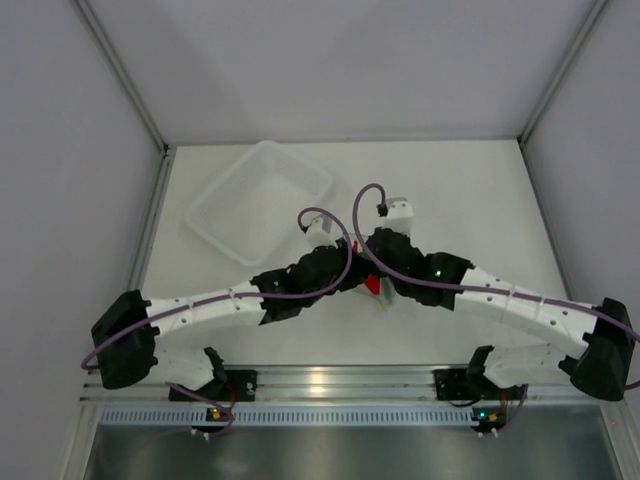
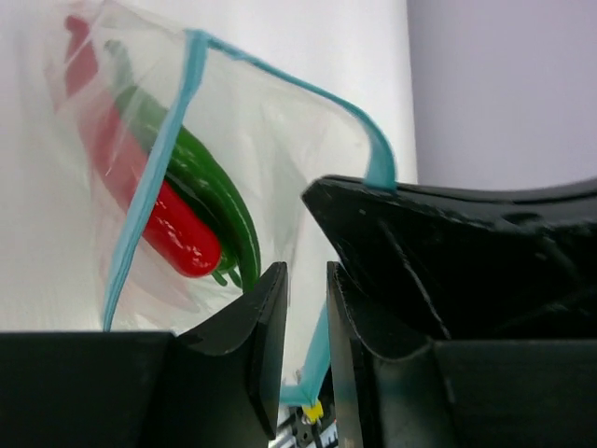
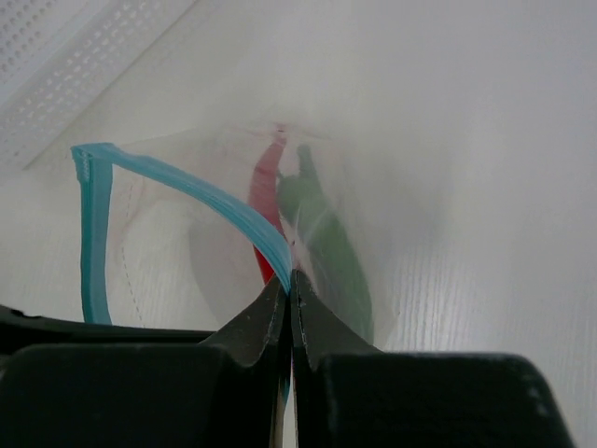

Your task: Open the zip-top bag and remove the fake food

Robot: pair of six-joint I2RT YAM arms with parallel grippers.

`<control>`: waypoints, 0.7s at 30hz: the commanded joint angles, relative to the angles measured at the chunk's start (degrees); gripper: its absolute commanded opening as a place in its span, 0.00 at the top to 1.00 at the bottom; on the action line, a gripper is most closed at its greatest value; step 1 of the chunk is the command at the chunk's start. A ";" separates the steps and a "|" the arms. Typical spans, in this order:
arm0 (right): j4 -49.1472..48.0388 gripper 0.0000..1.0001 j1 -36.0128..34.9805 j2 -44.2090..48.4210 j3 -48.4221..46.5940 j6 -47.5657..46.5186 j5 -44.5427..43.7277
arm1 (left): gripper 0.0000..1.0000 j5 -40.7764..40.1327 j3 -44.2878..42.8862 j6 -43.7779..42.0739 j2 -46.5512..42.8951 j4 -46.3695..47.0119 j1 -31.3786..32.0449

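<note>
The zip-top bag (image 2: 270, 140) hangs between both grippers, its teal zip strip (image 2: 154, 177) parted into an open loop. The red chili (image 2: 182, 233) and green chilies (image 2: 210, 182) lie inside the bag. My right gripper (image 3: 291, 280) is shut on one lip of the zip strip (image 3: 215, 201), and the red chili (image 3: 266, 182) and a green one (image 3: 326, 252) show through the film beyond it. My left gripper (image 2: 306, 271) has its jaws a narrow gap apart, with the other lip and film running between them. In the top view the bag (image 1: 376, 287) is mostly hidden under the two wrists.
A larger clear rigid tub (image 1: 258, 200) stands on the white table at the back left of the grippers. The right gripper's black finger (image 2: 448, 271) fills the right of the left wrist view. Grey walls enclose the table on three sides.
</note>
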State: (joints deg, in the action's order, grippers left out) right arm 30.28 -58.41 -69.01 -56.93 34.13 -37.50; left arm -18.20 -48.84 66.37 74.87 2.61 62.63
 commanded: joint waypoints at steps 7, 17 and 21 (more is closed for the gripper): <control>-4.88 1.00 -1.18 1.60 3.57 2.78 -0.03 | 0.73 -8.70 -0.90 3.06 10.63 -1.99 0.21; -3.57 1.00 4.35 5.99 9.37 -0.55 4.19 | 0.65 -10.28 -5.30 2.18 17.41 -5.25 0.21; 0.29 1.00 6.20 6.61 9.38 -3.71 3.14 | 0.65 -10.45 -5.74 2.54 19.26 -6.12 0.12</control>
State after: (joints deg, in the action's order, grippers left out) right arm 28.12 -53.89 -64.01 -46.92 33.17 -33.50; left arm -26.70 -52.66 68.82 93.19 -1.67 62.67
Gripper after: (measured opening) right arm 0.008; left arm 0.351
